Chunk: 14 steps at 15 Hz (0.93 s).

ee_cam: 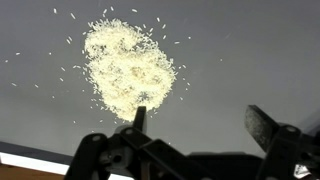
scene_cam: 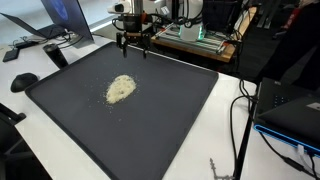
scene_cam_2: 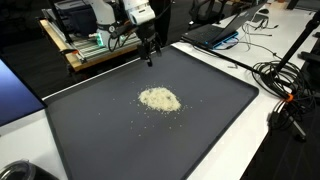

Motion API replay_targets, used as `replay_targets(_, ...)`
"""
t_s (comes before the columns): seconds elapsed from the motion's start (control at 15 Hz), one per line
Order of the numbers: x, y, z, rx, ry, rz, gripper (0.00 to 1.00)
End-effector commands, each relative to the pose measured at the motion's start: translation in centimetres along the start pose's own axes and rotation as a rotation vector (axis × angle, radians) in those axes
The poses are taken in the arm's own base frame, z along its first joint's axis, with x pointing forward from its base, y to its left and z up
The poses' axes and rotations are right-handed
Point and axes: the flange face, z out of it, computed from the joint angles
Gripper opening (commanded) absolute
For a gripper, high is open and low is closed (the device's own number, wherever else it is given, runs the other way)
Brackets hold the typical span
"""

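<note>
A pile of pale rice-like grains (scene_cam: pixel 121 89) lies on a dark grey mat (scene_cam: pixel 170 110); it shows in both exterior views (scene_cam_2: pixel 159 99) and fills the upper left of the wrist view (ee_cam: pixel 128 70), with loose grains scattered round it. My gripper (scene_cam: pixel 133 43) hangs above the far edge of the mat, beyond the pile, also seen in an exterior view (scene_cam_2: pixel 150 55). In the wrist view its two fingers (ee_cam: pixel 200 118) are spread wide apart with nothing between them. It touches nothing.
The mat (scene_cam_2: pixel 90 130) covers most of a white table. A laptop (scene_cam: pixel 60 20) and a black mouse (scene_cam: pixel 24 81) lie beside it. A wooden rack with electronics (scene_cam: pixel 195 40) stands behind. Cables (scene_cam_2: pixel 285 85) and another laptop (scene_cam_2: pixel 215 33) lie at the table edge.
</note>
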Motion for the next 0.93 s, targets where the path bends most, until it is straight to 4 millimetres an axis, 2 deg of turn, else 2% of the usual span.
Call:
replay_targets(0.0, -0.9, -1.5, 0.9, -0.077, -0.033, 0.037, 1.00)
replay_targets(0.2, -1.2, -1.5, 1.9, -0.109, -0.096, 0.079, 1.00)
replay_targets(0.4, 0.6, -1.8, 2.0, -0.152, -0.127, 0.136, 1.00)
replay_targets(0.87, 6.1, -5.5, -0.1, -0.194, -0.240, 0.110, 1.00)
